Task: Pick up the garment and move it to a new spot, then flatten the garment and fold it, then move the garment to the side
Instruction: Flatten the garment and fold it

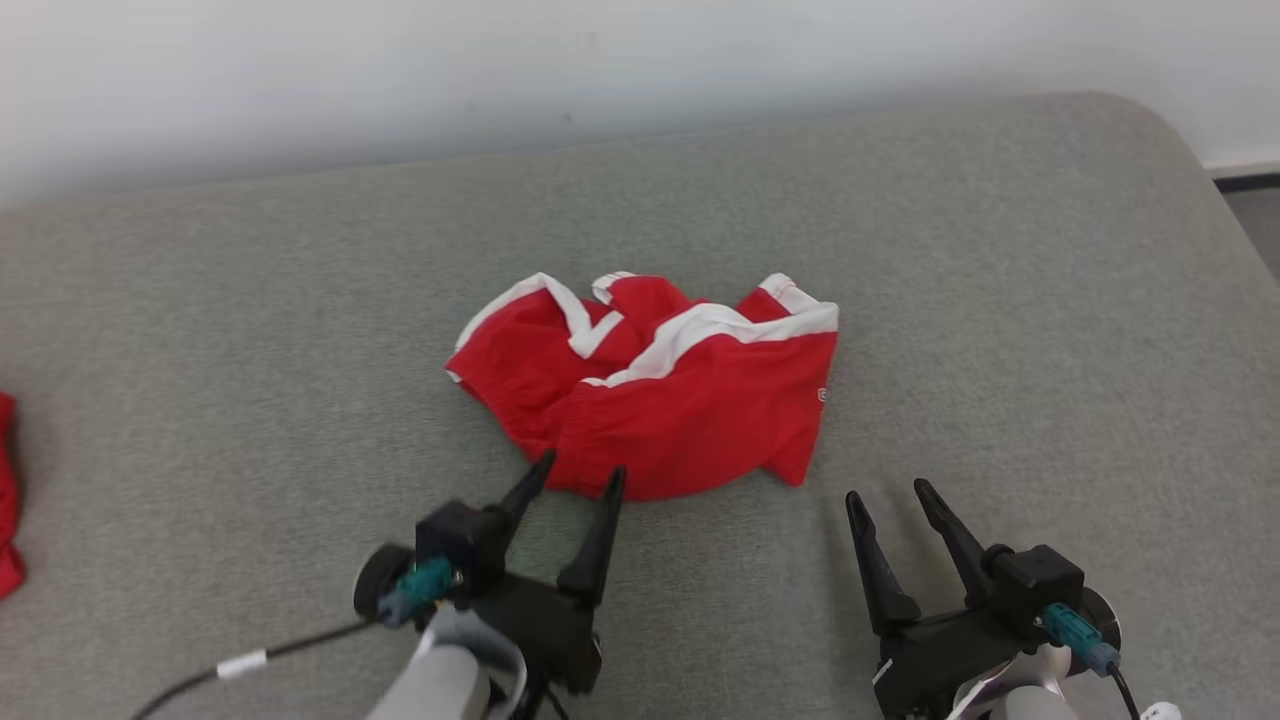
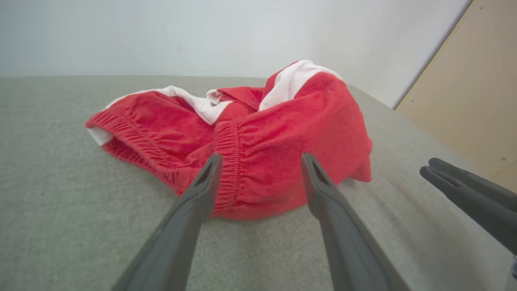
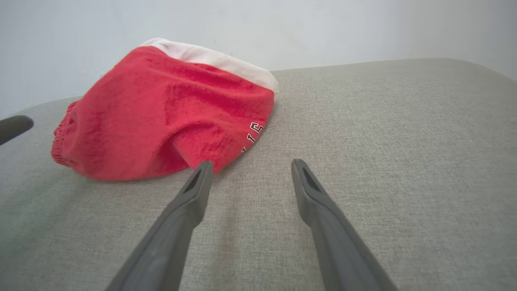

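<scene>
Our left gripper (image 1: pixel 583 463) sits closest to us, its 2 fingers spread wide and holding nothing. Both tips are at the near edge of the garment (image 1: pixel 660 400), and in the left wrist view they straddle its gathered elastic waistband (image 2: pixel 230 161). Our right gripper (image 1: pixel 886 491) is likewise spread and empty, just off the garment's near right corner and apart from the cloth.

The garment, red shorts with white trim (image 1: pixel 700 325), lies crumpled in a heap on the grey cushion (image 1: pixel 300 300), its layers folded over each other. Well to the garment's left lies another red cloth (image 1: pixel 8 500).

We judge the step in hand to be the opening pick-up, not yet made. To do it well, we should ease the left fingers on until the waistband sits deep between them. We then press lightly into the cushion and close on the band, since thick elastic should hold better than loose cloth. The right gripper would do best to swing in and take the garment's near right corner. With 2 holds set apart, the shorts should hang open rather than bunch. We lift only once both have closed, and slowly, in case just 1 layer is caught.
</scene>
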